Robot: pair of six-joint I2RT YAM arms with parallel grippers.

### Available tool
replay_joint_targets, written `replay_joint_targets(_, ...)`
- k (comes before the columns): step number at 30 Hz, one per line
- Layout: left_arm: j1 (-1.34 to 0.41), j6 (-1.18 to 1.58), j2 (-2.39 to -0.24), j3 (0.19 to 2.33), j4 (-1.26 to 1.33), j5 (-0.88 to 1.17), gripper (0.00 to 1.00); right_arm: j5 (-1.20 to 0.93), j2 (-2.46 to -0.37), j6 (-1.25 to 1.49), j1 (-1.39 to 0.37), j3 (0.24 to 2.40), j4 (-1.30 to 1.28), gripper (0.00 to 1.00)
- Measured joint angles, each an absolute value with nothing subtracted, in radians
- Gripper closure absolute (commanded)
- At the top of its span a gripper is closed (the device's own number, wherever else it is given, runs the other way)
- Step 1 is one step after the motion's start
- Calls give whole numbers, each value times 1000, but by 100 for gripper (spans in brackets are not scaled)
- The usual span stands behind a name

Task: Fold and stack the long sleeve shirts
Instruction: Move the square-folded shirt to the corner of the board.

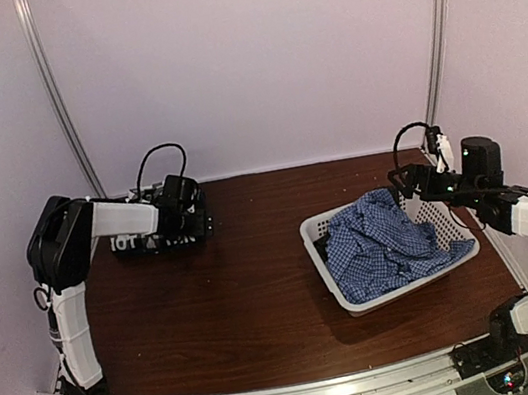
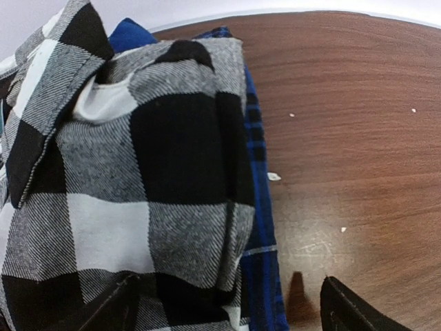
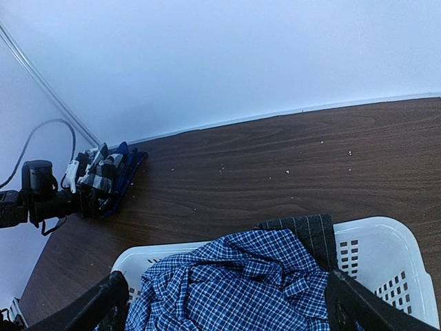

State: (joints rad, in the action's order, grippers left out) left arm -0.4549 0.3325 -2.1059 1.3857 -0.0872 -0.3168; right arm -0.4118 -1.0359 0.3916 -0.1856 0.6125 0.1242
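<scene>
Top external view: shirts at far left and in a basket at right.
Left jaws stand wide over the plaid shirt [image 2: 172, 158]; right jaws stand wide above the blue check shirt [image 1: 383, 243] in the white basket [image 3: 386, 238] on the surface [image 1: 241, 303].

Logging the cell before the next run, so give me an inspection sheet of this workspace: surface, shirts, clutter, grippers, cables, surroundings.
Surface: brown wood-grain table, lightly scratched.
Job's things: black-and-white plaid shirt folded on top of a blue cloth at the far left; blue check shirt crumpled in the white basket, over a dark striped shirt.
Clutter: small white specks on the wood.
Grippers: left gripper open over the plaid stack's edge; right gripper open above the basket.
Cables: left cable loops above its wrist; right cable loops by its wrist.
Surroundings: plain white walls, metal corner poles.
</scene>
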Motion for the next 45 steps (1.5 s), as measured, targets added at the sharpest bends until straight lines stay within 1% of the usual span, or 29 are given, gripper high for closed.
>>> replay_joint_targets(18, -318, 363, -2132, 1386, -102, -360, 9, -412, -1036, 392, -186, 608, 125, 0)
replay_joint_targets(33, -376, 329, -2120, 1402, -21, -248, 9, -412, -1061, 393, -186, 608, 131, 0)
replay_joint_targets(37, -381, 294, -2137, 1480, -41, -251, 10, -413, -1065, 393, -186, 608, 133, 0)
replay_joint_targets(45, -381, 218, -2284, 1708, -64, -290, 10, -412, -1067, 393, -192, 608, 131, 0)
